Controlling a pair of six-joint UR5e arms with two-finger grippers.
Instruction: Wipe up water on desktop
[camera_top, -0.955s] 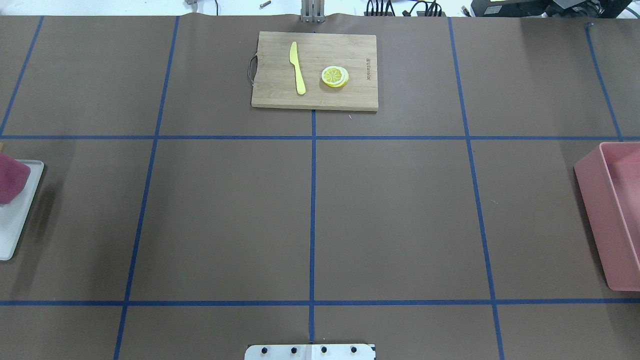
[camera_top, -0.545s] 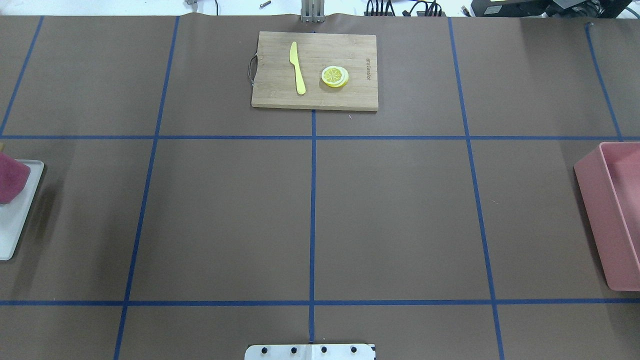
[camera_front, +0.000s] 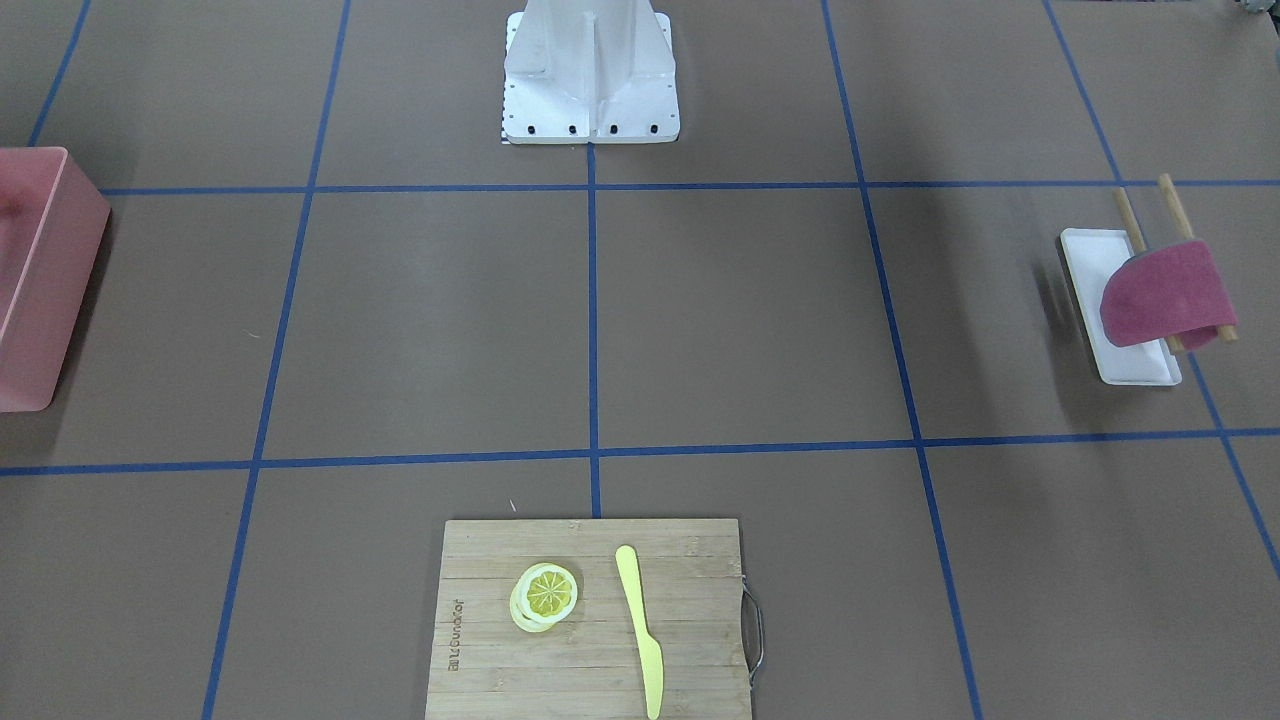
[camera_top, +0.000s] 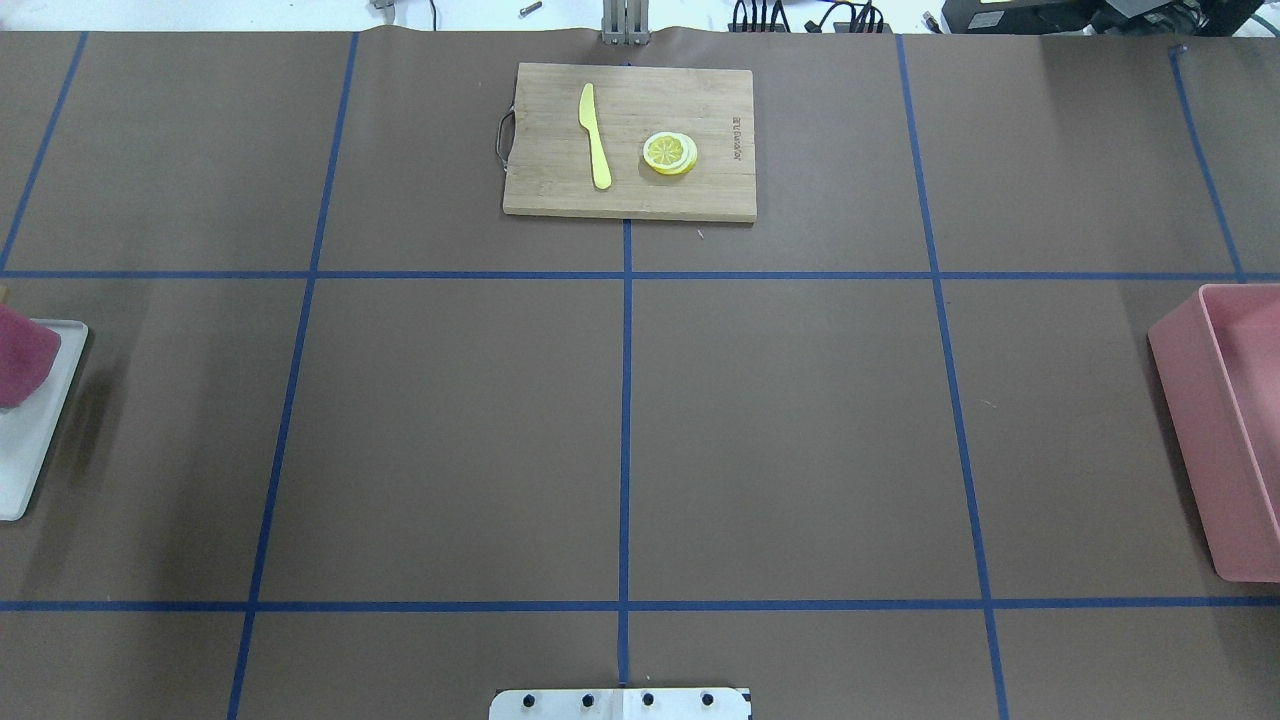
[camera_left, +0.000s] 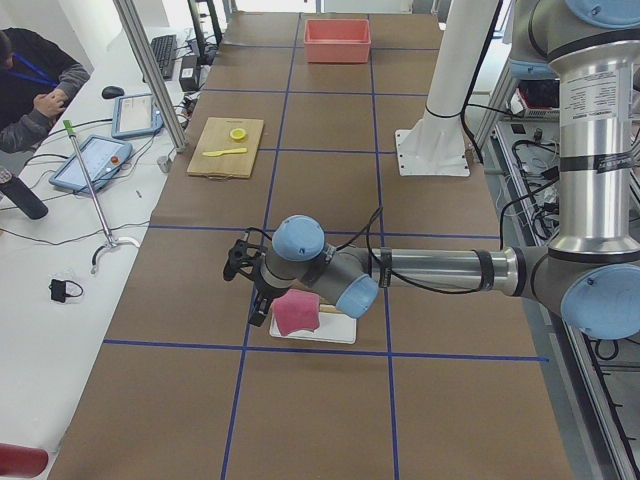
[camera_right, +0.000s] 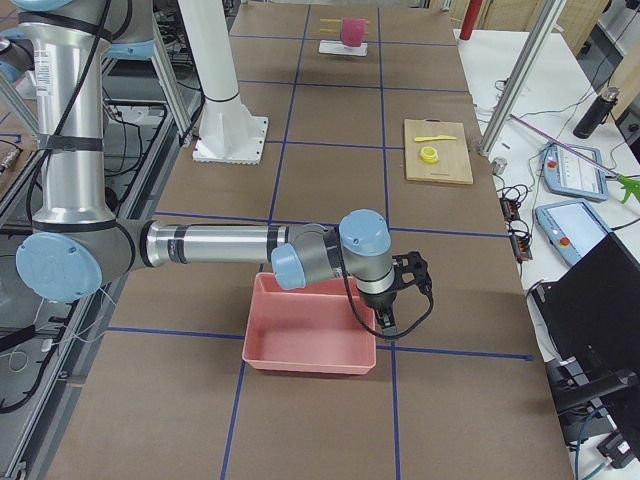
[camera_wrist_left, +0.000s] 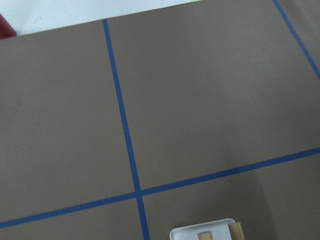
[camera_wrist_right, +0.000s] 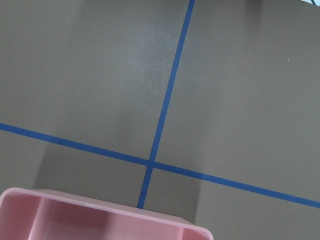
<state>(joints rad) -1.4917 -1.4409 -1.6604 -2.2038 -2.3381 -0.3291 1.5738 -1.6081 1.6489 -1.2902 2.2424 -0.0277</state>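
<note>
So the desktop (camera_top: 800, 400) is matte brown with a blue tape grid and covers the whole table. A white bench with two tablets (camera_left: 92, 160) runs along its far edge.

Your count:
- **Far edge, middle:** one cutting board (camera_top: 630, 195) with one knife (camera_top: 596, 140) and one lemon stack (camera_top: 670, 153)
- **Left end:** one cloth (camera_front: 1165, 295) over one tray (camera_front: 1085, 262)
- **Right end:** one pink bin (camera_top: 1195, 430)

The left gripper (camera_left: 256, 305) is beside the cloth and the right gripper (camera_right: 390, 318) is by the bin. Both are wide open, and neither is holding anything.
</note>
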